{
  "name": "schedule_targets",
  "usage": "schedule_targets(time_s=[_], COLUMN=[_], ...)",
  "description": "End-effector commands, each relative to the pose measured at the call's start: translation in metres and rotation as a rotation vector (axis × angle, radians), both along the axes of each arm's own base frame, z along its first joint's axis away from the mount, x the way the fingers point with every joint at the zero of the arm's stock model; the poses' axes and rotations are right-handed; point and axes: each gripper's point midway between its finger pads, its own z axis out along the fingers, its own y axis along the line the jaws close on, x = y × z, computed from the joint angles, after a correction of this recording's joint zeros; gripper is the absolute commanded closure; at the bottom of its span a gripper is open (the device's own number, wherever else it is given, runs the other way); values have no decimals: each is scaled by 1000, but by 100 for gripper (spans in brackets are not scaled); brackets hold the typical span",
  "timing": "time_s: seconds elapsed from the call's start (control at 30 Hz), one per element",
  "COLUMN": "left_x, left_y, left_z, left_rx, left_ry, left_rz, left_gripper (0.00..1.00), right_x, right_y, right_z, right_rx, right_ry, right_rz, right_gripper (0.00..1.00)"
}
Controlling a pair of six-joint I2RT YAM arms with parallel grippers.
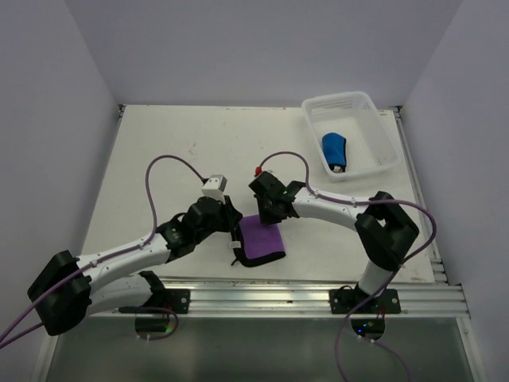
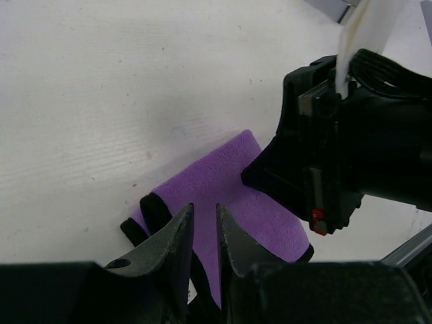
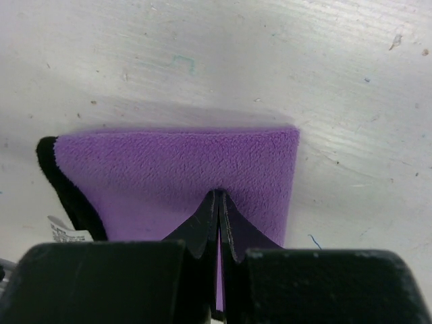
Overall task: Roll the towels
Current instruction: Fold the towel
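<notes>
The purple towel (image 1: 262, 239) lies folded flat on the table near the front edge, its dark hem (image 2: 152, 209) at one end. My right gripper (image 3: 218, 192) is shut, its tips resting on the towel's upper face (image 3: 169, 169); the cloth around them looks flat. My left gripper (image 2: 204, 207) reaches over the hemmed end, jaws a narrow gap apart with purple towel (image 2: 223, 175) showing between them. The right gripper (image 2: 246, 177) faces it across the towel. A rolled blue towel (image 1: 335, 151) lies in the white basket (image 1: 338, 99).
The basket stands at the back right of the white table. An aluminium rail (image 1: 318, 298) runs along the near edge by the arm bases. A small white tag (image 3: 64, 233) sticks out at the towel's hem. Walls close in on both sides.
</notes>
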Motion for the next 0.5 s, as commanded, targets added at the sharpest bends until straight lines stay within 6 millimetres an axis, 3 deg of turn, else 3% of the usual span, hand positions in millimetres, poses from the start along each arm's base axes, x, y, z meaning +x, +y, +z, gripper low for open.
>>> schedule_targets(time_s=[0.0,0.1,0.27,0.47], left_x=[9,7,-1,-10], left_y=[-23,-27,-34,-40], left_z=[29,22,4,-18], left_rx=[-89,-95,-123,-99], left_ry=[-62,-44,-8,38], left_rz=[-44,-56,-89,-112], left_gripper=[78,80,84,87], right_x=[13,10,5,2], right_y=[14,23,21,17], right_z=[-3,-14,-29,-31], right_rx=[31,62,51,48], right_ry=[-33,-8,19,24], right_rz=[11,24,16,12], right_gripper=[100,100,100,100])
